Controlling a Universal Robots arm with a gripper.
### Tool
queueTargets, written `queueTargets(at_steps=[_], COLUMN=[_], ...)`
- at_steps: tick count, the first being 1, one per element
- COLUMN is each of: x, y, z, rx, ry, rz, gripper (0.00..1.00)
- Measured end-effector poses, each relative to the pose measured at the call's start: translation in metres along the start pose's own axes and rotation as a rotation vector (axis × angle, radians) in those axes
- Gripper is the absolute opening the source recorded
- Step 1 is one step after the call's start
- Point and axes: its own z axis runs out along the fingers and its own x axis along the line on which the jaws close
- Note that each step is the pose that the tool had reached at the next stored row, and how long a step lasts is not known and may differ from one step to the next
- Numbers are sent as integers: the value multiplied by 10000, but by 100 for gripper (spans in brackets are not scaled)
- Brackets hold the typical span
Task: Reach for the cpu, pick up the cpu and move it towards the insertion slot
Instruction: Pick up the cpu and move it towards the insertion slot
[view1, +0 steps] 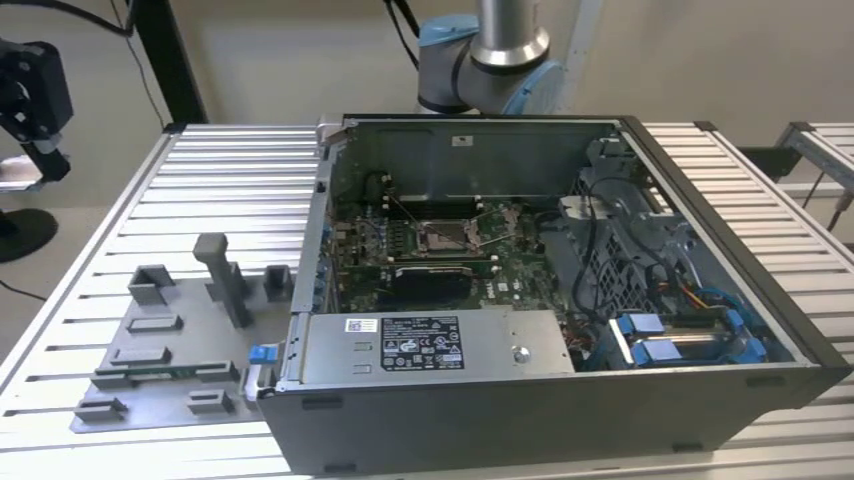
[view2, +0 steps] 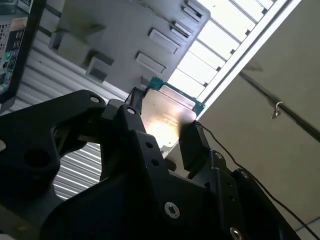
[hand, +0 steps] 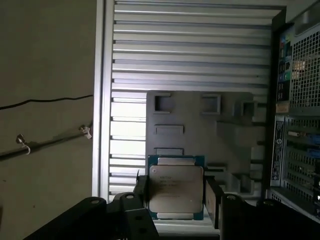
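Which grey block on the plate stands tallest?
The slim post in the middle of the back row; it towers over the squat blocks on either side.

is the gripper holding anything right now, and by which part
Yes: the gripper holds the cpu, pinched at two opposite side edges.

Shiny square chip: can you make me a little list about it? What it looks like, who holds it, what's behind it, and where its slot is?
Chip: thin flat square silver chip with a green rim
Holder: black claw, one finger on each side, shut on the chip
Behind it: grey plastic fixture plate on the ribbed metal table
Slot: square metal-framed socket inside the open grey computer case
Progress: chip held in the claw, away from the socket
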Motion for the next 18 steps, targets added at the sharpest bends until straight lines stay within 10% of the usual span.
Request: queueTargets(at_steps=[6, 18], x=[-30, -349], y=[4, 87], z=[-3, 0], rx=[0, 0], ry=[0, 0], rz=[0, 0], gripper=[0, 0])
